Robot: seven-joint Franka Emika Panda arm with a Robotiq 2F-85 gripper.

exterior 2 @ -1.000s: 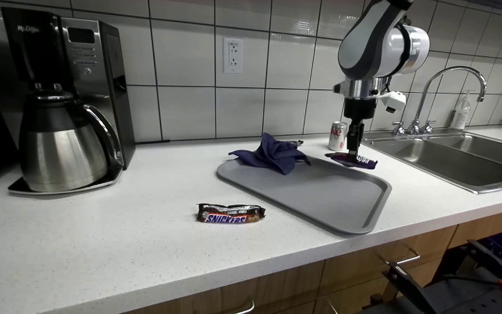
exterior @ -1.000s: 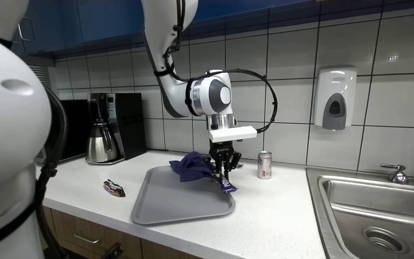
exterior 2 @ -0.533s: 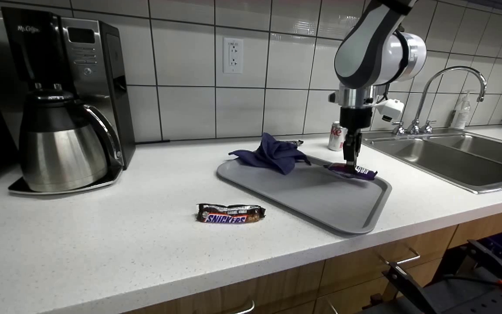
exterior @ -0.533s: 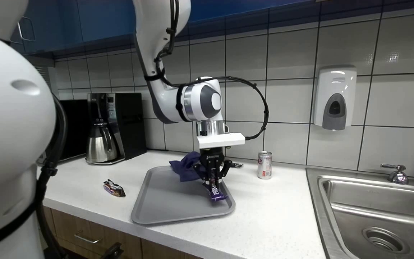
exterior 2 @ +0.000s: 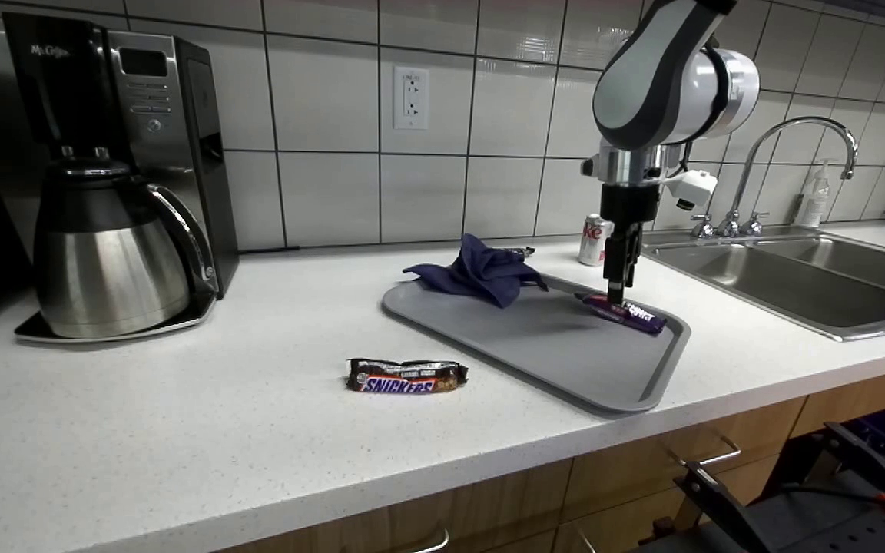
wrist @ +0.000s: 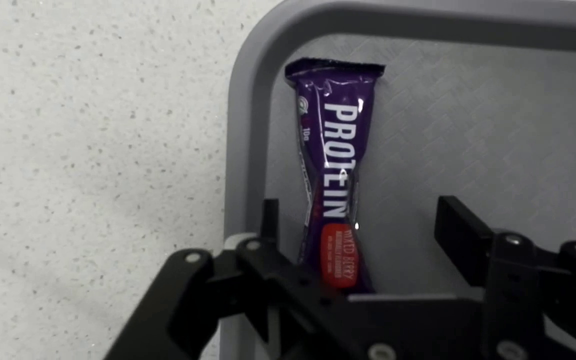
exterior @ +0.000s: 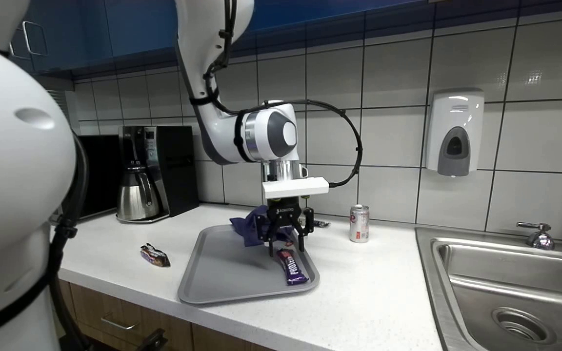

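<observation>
Pictured with the gripper (exterior: 286, 251) spread wide, empty, astride the protein bar (exterior: 291, 267), apparently already set down inside the gray tray (exterior: 232, 274) but not yet backed away from; beyond, with dark cloth (exterior: 248, 228) at the tray's back rim and soda can (exterior: 359, 224) farther off

I see a long purple protein bar (wrist: 337, 165) in glossy plastic film on a matt, faintly patterned grey plastic tray (wrist: 448, 145). At the tray's back, crumpled navy cloth (exterior 2: 481, 273) looks dull; to the right, the rectangular steel sink (exterior 2: 792, 284) shines smoothly.
</observation>
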